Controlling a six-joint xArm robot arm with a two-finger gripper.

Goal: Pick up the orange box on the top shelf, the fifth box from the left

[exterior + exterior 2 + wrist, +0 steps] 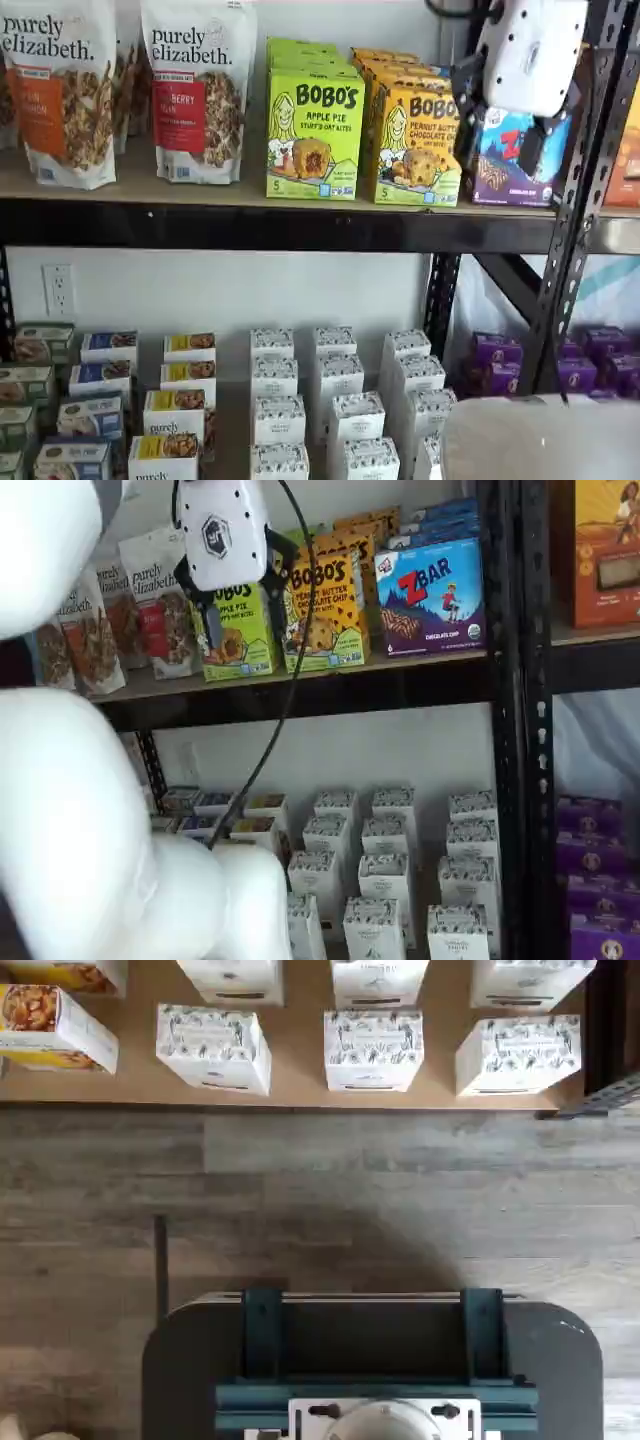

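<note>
The orange box reads "BOBO'S Peanut Butter Chocolate Chip" and stands upright on the top shelf, between a lime-green Bobo's box and a blue Zbar box. It shows in both shelf views. My gripper hangs in front of the shelf at box height, well clear of the boxes. In a shelf view it overlaps the green box. Its black fingers stand apart with a plain gap and hold nothing. The wrist view does not show the orange box.
Granola bags stand at the left of the top shelf. A black perforated upright rises at the right. White cartons fill the lower board above a wood floor. A dark mount with teal brackets shows in the wrist view.
</note>
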